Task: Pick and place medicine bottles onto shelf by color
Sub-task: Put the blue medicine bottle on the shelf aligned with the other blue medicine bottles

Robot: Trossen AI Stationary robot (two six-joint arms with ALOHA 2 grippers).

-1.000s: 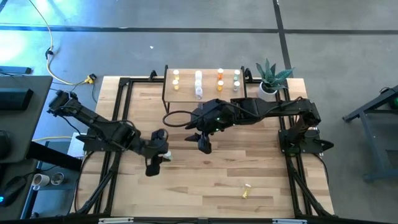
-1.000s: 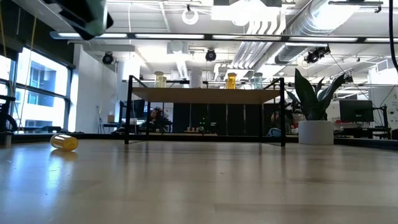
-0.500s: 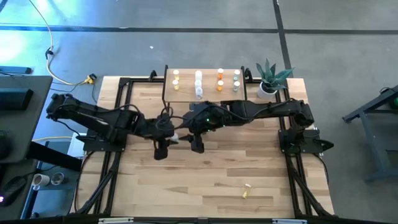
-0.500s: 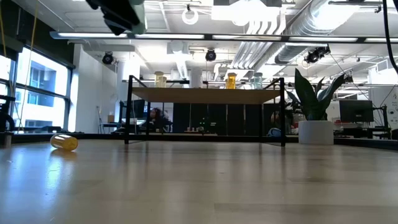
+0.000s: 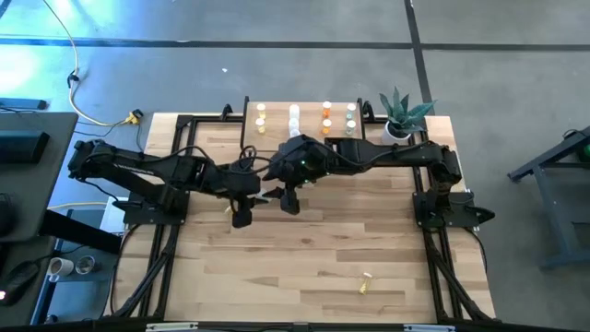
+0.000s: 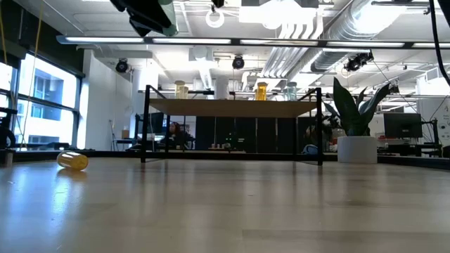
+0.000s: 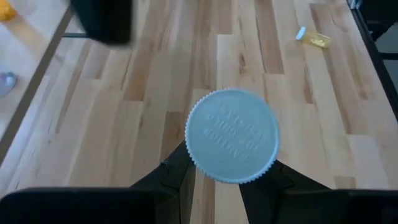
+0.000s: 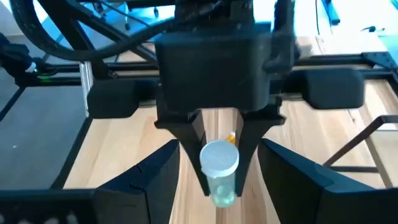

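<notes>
My left gripper [image 8: 214, 155] clamps a pale white-capped bottle [image 8: 219, 171] mid-surface, facing my half-open right gripper [image 5: 290, 201]. For a clean handover, I should close on the body before releasing toward the shelf [image 5: 277, 140].

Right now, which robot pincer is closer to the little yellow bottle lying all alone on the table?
Left, but only slightly. The left pincer, gripping a clear bottle, hangs a bit nearer the yellow bottle. The open right pincer sits beside it, closer to the shelf.
</notes>
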